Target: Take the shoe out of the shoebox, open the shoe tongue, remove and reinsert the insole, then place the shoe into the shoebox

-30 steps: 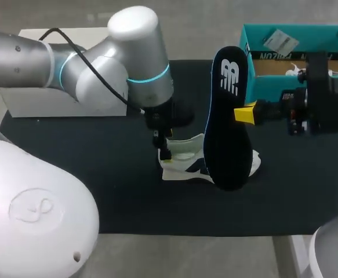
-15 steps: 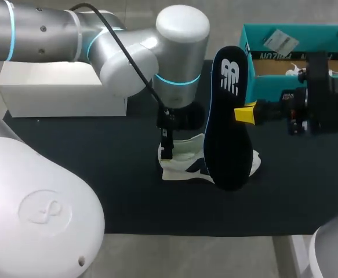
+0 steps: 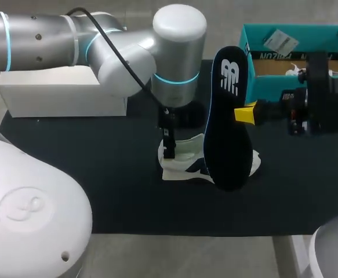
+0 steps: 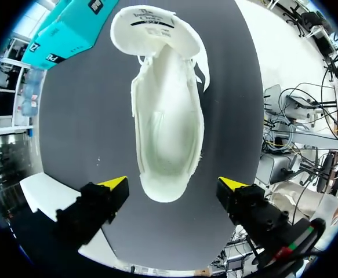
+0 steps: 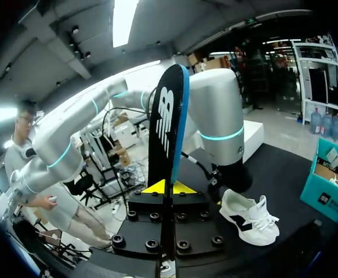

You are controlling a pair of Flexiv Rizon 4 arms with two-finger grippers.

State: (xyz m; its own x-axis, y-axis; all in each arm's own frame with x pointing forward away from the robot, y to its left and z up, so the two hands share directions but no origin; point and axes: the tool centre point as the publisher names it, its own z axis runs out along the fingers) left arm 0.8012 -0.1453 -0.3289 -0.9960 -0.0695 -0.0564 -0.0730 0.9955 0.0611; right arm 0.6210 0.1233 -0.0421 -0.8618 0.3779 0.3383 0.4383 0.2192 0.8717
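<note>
A white shoe (image 3: 187, 161) with dark side marks lies on the black mat. From above, the white shoe (image 4: 166, 116) has its tongue pulled forward and its inside bare. My left gripper (image 3: 168, 149) hangs open over the heel, and its fingers (image 4: 115, 185) straddle the heel without touching. My right gripper (image 3: 245, 113) is shut on the dark insole (image 3: 226, 116), holding it upright on edge over the shoe's toe. Along the right wrist, the insole (image 5: 167, 133) rises from between the yellow tips of the right gripper (image 5: 169, 187). The teal shoebox (image 3: 299, 55) stands open at the back right.
A white box lid (image 3: 61, 95) rests at the mat's back left corner. The black mat (image 3: 99, 174) covers most of the table. My left arm's large joint (image 3: 179, 52) looms above the shoe's heel end. The teal shoebox (image 5: 331, 185) lies beyond the white shoe (image 5: 251, 218).
My left arm's upper joint swung to the right over the shoe; its gripper stayed at the heel. The right arm and the insole have not moved.
</note>
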